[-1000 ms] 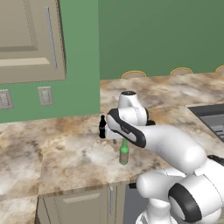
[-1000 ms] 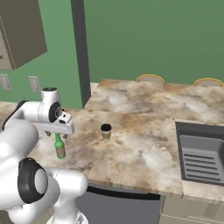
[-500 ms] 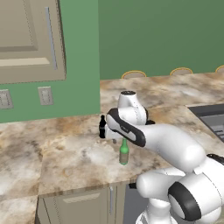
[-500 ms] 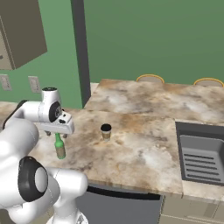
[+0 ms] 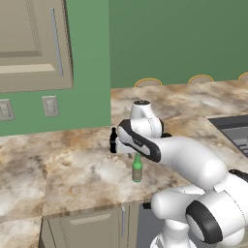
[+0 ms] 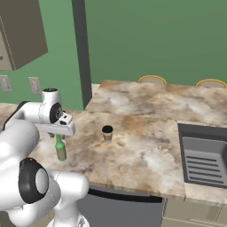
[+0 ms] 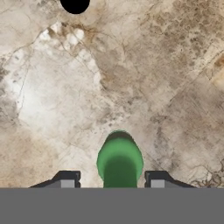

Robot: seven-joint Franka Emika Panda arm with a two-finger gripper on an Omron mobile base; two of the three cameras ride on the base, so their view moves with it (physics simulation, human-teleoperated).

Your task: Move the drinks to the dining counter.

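Three drinks are sitting on the marbled surface [image 5: 77,174] backed by the green wall, so none of them are over on the dining counter [image 6: 177,102] with the stool seats [image 6: 152,80] along its far edge. The green bottle [image 5: 137,168] stands upright near the front edge, right under the end effector [image 7: 112,183], which comes straight down over its top. In the hand view the fingertips [image 7: 66,180] sit on either side of the bottle with a bit of gap showing, so honestly can't tell if it's clamped on or not. The black bottle [image 5: 113,140] is just behind, by the arm's wrist. The paper cup [image 6: 107,133] with the dark lid stands well apart, toward the sink [image 6: 204,153].
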